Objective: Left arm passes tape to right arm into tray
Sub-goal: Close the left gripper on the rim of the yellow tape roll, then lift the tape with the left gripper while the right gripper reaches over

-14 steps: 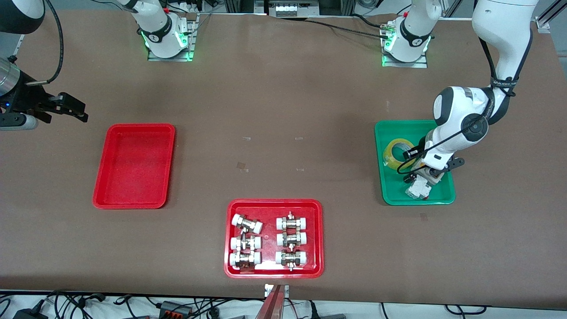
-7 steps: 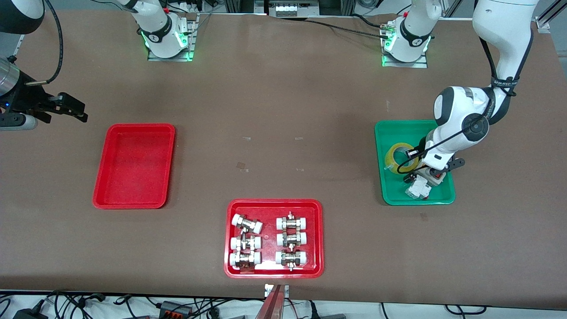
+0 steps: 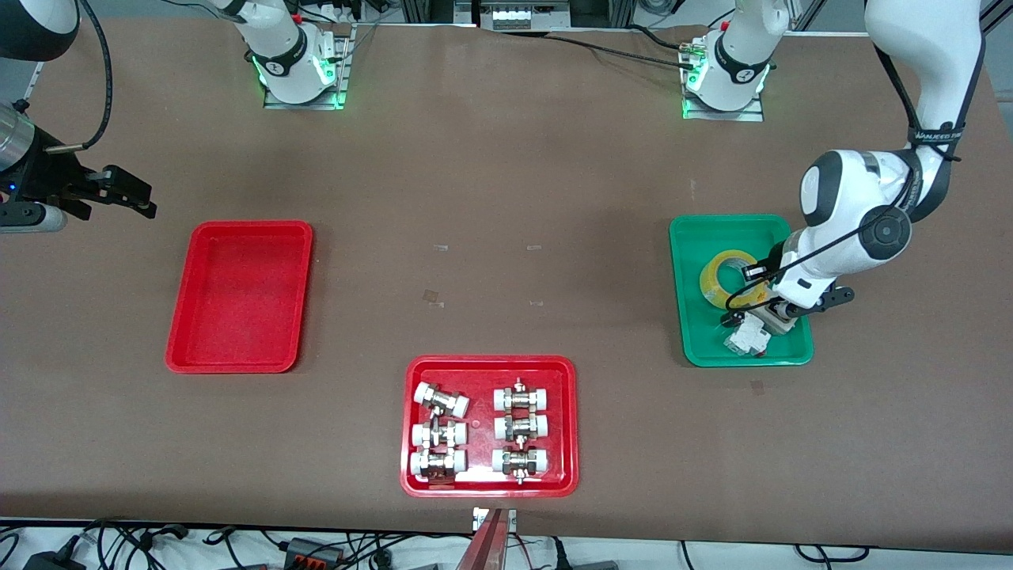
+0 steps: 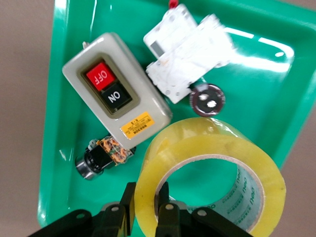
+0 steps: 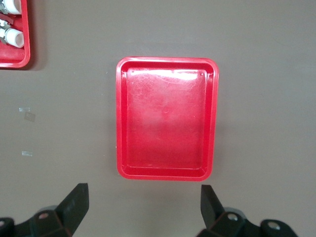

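Two fingers of the left gripper (image 4: pixel 146 210) are clamped across the wall of the yellow tape roll (image 4: pixel 217 182) above the green tray (image 3: pixel 696 348), while the spread right gripper (image 5: pixel 143 210) is held well apart, near the red tray (image 3: pixel 237 294).

A robotics lab — bolted arm bases (image 3: pixel 299 71) on a brown table (image 3: pixel 506 174), power cables (image 3: pixel 316 546) along its edge.

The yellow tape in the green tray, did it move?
Yes. The tape, pinched by the left gripper, has slid toward the left arm's end of the green tray.
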Controlling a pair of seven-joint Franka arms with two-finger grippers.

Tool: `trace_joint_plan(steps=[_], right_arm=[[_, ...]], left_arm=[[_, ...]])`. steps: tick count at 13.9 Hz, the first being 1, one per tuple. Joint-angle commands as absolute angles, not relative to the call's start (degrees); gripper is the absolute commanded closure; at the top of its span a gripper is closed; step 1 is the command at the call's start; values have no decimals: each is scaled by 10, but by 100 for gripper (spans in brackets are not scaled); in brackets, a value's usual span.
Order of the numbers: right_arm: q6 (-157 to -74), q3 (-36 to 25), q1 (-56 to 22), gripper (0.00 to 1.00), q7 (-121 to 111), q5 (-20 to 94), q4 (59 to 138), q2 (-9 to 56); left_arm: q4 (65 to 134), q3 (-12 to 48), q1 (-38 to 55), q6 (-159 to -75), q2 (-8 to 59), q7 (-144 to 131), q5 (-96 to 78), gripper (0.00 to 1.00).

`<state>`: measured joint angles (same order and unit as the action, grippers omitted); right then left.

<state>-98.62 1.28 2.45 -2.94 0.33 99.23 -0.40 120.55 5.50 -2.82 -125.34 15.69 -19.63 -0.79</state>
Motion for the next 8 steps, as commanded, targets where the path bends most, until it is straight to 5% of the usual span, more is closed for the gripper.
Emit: trace_joint_plan(steps=[1,5,8], right_arm=[[-982,15,30,0,-29,1,991,-11],[-976,16,29,0,-33,1,972,-10],[-960,16,28,0,-33,3,972,-8]], left_arm=[[1164,75,-33,-1176,114,-185,-17,100],[988,103,-31,-992,105,-185,-33,100],[923,105,-36,-929,72,-173,-75,100]])
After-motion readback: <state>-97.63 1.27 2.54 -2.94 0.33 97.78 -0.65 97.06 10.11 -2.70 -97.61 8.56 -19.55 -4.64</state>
